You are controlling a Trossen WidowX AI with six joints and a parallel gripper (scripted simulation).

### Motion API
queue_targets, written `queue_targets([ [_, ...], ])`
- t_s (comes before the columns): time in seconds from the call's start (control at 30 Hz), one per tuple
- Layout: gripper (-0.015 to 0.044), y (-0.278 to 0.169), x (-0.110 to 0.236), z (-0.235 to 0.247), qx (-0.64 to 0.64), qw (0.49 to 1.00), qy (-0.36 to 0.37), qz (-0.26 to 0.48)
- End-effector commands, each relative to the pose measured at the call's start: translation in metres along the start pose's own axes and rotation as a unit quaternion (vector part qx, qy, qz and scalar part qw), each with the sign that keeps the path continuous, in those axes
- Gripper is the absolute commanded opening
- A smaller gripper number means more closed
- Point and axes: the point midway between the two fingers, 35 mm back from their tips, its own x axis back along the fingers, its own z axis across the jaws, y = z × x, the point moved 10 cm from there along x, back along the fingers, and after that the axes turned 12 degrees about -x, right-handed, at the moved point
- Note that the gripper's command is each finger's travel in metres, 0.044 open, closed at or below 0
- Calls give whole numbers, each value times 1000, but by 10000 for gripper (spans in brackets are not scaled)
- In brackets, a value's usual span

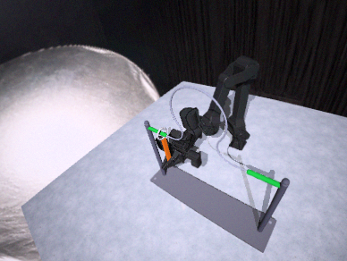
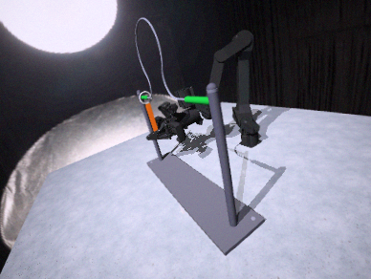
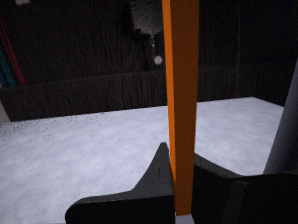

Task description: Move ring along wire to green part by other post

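The ring [image 1: 163,132] [image 2: 144,97] hangs on the green part of the wire [image 1: 156,130] next to the first post [image 1: 153,146] [image 2: 152,129]. Its orange handle [image 1: 166,148] [image 2: 152,118] [image 3: 181,100] hangs straight down from it. My gripper [image 1: 167,162] [image 2: 156,134] [image 3: 167,146] is shut on the lower end of the handle, one finger on each side. The thin grey wire [image 1: 197,90] [image 2: 143,33] loops high and runs to the other green part [image 1: 263,178] [image 2: 196,99] beside the second post [image 1: 273,205] [image 2: 223,158].
Both posts stand on a flat grey base plate [image 1: 210,201] [image 2: 191,196] on the pale table [image 1: 112,210] [image 2: 120,215]. The arm's base [image 1: 237,138] [image 2: 249,134] stands behind the wire. The first post shows at the right edge of the wrist view [image 3: 285,135].
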Motion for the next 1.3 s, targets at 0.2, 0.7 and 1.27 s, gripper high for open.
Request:
queue_targets([
  [0.2, -150, 1, 0, 0, -1, 1000, 0, -1],
  [0.7, -150, -1, -1, 9, -2, 1000, 1, -1],
  [1.27, -150, -5, -1, 27, -8, 1000, 3, -1],
])
